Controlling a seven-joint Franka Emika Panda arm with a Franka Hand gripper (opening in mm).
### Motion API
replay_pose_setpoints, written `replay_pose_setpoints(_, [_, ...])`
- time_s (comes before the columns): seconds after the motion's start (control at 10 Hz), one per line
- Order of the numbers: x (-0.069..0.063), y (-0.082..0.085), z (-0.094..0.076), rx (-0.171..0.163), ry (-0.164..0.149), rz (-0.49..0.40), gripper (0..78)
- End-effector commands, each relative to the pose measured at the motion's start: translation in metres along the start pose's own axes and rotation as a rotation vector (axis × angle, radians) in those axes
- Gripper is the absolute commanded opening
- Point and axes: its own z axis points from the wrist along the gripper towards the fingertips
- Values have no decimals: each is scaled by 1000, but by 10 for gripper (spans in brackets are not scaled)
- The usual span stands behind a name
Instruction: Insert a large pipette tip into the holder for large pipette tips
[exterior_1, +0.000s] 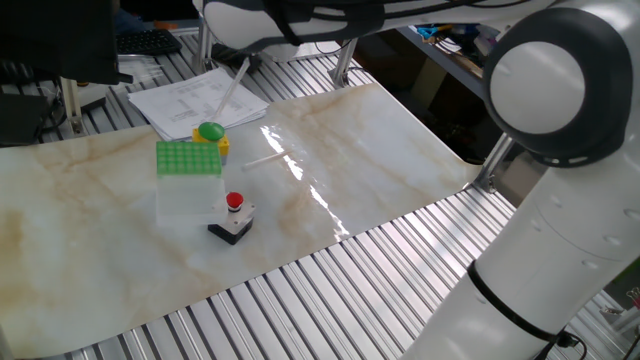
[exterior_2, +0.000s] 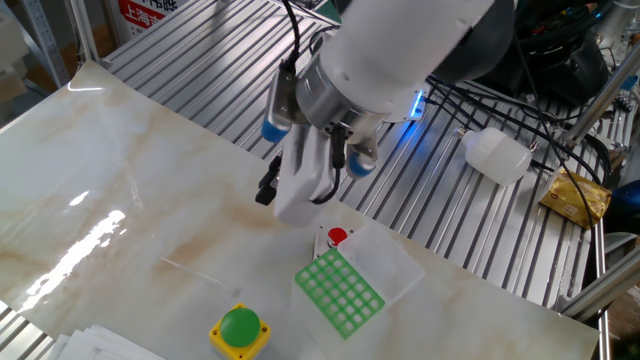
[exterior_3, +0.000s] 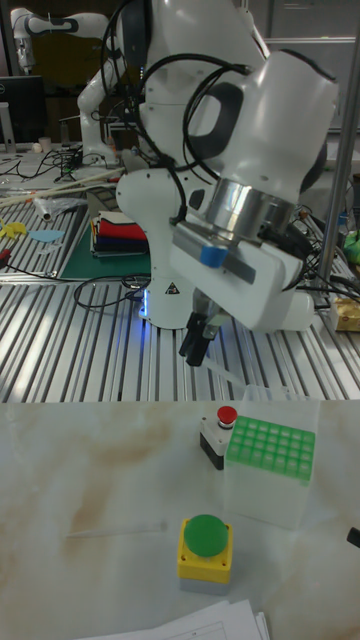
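the robot's hand (exterior_3: 198, 345) hangs above the table's (exterior_1: 380, 150) edge, fingers nearly together on a thin translucent stick; the slender translucent pipette tip (exterior_3: 115, 529) lies flat beside the bright green holed rack (exterior_3: 270, 446).

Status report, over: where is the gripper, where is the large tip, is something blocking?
Gripper hovering above table, holding a thin translucent stick; nearly shut. Large pipette tip flat on table, apart from green rack. Nothing between gripper and tip.

One green rack (exterior_2: 339, 291), one pipette tip (exterior_3: 115, 528), two buttons (red (exterior_2: 337, 237), green (exterior_2: 240, 326))
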Motion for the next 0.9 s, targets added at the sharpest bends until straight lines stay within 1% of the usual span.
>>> replay_pose_setpoints(0.1, [3, 4, 2, -9, -34, 21, 11])
replay_pose_setpoints(0.3, [5, 7, 5, -21, -47, 29, 11])
replay_pose_setpoints(0.6, [8, 9, 7, -34, -54, 41, 11])
replay_pose_setpoints(0.8, [12, 12, 11, -53, -71, 52, 11])
replay_pose_setpoints(0.9, [12, 13, 11, -57, -72, 52, 11])
